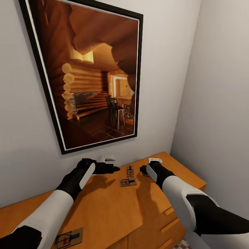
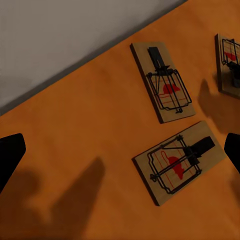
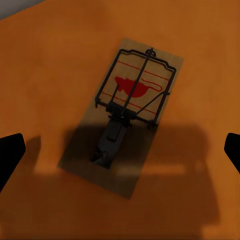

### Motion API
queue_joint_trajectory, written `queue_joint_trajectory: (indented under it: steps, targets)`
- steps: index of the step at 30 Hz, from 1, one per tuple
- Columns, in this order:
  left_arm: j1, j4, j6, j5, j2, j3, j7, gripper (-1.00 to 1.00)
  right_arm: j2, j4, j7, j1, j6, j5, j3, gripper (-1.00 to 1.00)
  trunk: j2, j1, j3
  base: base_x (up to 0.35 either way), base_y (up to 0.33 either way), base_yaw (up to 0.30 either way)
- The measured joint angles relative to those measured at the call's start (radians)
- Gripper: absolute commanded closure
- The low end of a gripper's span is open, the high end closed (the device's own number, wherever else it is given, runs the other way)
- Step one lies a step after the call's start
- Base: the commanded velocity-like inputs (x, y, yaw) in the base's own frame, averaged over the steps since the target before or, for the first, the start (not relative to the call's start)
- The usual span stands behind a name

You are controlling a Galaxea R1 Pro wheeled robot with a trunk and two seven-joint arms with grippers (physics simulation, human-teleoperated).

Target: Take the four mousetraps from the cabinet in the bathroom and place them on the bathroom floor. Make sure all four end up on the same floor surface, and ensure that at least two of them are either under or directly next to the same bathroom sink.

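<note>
Though mousetraps (image 2: 162, 81) bear red mouse mark, no legible writing.

Four mousetraps (image 1: 128, 182) on one cabinet (image 1: 103, 207): three near its far right corner, one (image 1: 69, 238) at its near left edge; one framed picture (image 1: 93, 76).

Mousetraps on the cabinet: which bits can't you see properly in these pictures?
- Right wrist view: the mousetrap has its lower half darkened by the arm's shadow.
- Left wrist view: the far mousetrap is cut off by the picture's edge.
- Head view: the mousetrap near the left arm is cut off by the bottom edge.
- Head view: the middle mousetraps are too small for detail.
</note>
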Motion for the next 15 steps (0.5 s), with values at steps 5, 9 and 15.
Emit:
queue_joint_trajectory:
  steps: [5, 9, 15]
  targets:
    - [0.0, 0.0, 0.0, 0.0, 0.0, 0.0, 0.0, -1.0, 0.0, 0.001, 0.0, 0.0, 0.0, 0.0, 0.0, -1.0, 0.0, 0.0, 0.0, 0.0, 0.0, 0.0]
    - [0.0, 0.0, 0.0, 0.0, 0.0, 0.0, 0.0, -1.0, 0.0, 0.001, 0.0, 0.0, 0.0, 0.0, 0.0, -1.0, 0.0, 0.0, 0.0, 0.0, 0.0, 0.0]
    - [0.0, 0.0, 0.0, 0.0, 0.0, 0.0, 0.0, -1.0, 0.0, 0.001, 0.0, 0.0, 0.0, 0.001, 0.0, -1.0, 0.0, 0.0, 0.0, 0.0, 0.0, 0.0]
